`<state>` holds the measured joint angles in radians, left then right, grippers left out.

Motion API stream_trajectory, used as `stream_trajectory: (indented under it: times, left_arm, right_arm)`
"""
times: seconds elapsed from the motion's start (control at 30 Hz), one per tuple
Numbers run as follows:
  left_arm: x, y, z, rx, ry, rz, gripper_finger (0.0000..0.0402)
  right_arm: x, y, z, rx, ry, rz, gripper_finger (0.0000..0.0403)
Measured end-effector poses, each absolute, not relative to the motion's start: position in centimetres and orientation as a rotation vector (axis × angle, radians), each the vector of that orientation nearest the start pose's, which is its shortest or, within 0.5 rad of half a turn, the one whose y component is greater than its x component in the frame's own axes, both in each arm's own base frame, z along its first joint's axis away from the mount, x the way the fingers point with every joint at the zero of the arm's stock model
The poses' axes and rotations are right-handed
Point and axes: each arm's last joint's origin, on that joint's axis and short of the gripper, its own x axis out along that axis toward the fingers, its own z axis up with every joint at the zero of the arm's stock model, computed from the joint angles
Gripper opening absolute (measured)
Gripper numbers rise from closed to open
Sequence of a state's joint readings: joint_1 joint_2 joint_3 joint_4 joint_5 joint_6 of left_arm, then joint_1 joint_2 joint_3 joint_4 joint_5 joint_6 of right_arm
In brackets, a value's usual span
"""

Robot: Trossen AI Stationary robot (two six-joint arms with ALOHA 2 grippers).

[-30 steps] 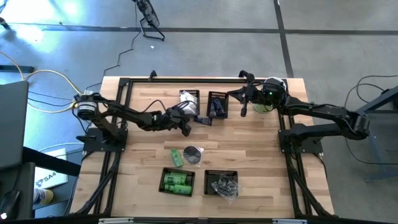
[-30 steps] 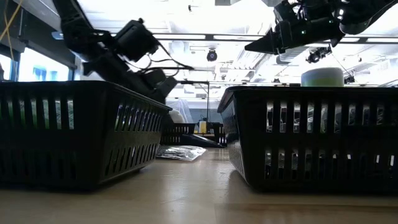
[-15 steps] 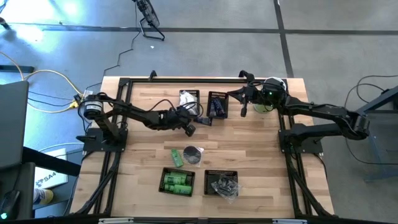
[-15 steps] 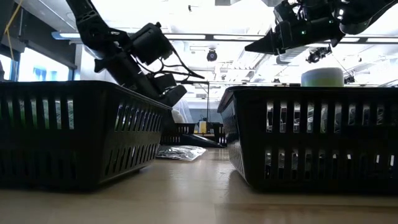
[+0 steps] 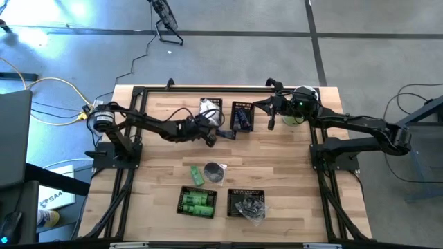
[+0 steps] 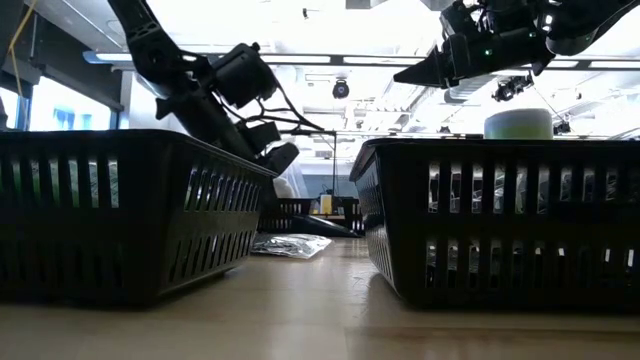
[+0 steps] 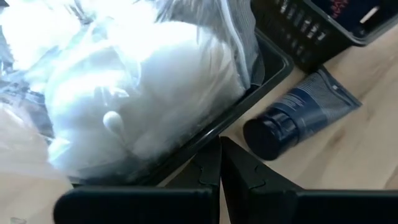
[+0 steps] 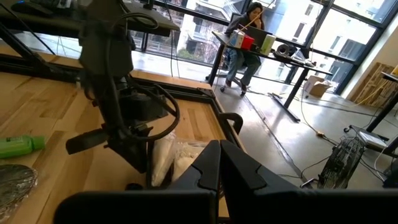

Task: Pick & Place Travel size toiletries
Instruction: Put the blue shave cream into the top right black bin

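My left gripper (image 5: 209,138) (image 7: 221,146) is shut and empty. It slants down above the near rim of the far basket (image 7: 273,62) that holds the white crinkly packets (image 7: 143,106). A dark blue tube (image 7: 298,115) (image 5: 225,133) lies flat on the wood just beside that basket. A green tube (image 5: 196,174) and a grey disc (image 5: 215,172) lie mid-table. Green bottles (image 5: 197,203) and clear-wrapped bits (image 5: 248,205) fill the two near baskets. My right gripper (image 5: 257,105) (image 6: 402,74) waits shut, raised at the far right.
A second far basket (image 5: 242,116) holds dark blue pieces. A tall pale-green cylinder with a white lid (image 6: 518,123) stands at the far right, under my right arm. Black frame rails (image 5: 135,138) run along both sides of the table. Bare wood lies between the far and near baskets.
My left arm has drawn its wrist a little toward the far baskets, and the gripper has tipped steeper downward, its fingers staying shut. Nothing on the table has moved.
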<state>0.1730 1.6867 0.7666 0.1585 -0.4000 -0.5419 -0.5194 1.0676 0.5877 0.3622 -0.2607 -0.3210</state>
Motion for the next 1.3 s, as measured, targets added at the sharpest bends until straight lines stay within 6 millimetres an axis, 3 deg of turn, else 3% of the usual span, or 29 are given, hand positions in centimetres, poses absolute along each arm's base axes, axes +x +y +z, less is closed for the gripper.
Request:
stream_trajectory:
  times: [0.9,1.17,1.3]
  left_arm:
    - [30.8,8.7,14.6,-0.384,0.558,0.720,0.0000]
    - [31.4,8.8,12.6,-0.384,0.582,0.715,0.0000]
    - [31.5,8.8,12.9,-0.389,0.557,0.711,0.0000]
  right_arm:
    - [20.6,-10.9,26.3,-0.280,0.151,-0.238,0.0003]
    - [20.6,-10.9,26.3,-0.280,0.152,-0.238,0.0003]
    - [20.6,-10.9,26.3,-0.284,0.154,-0.237,0.0003]
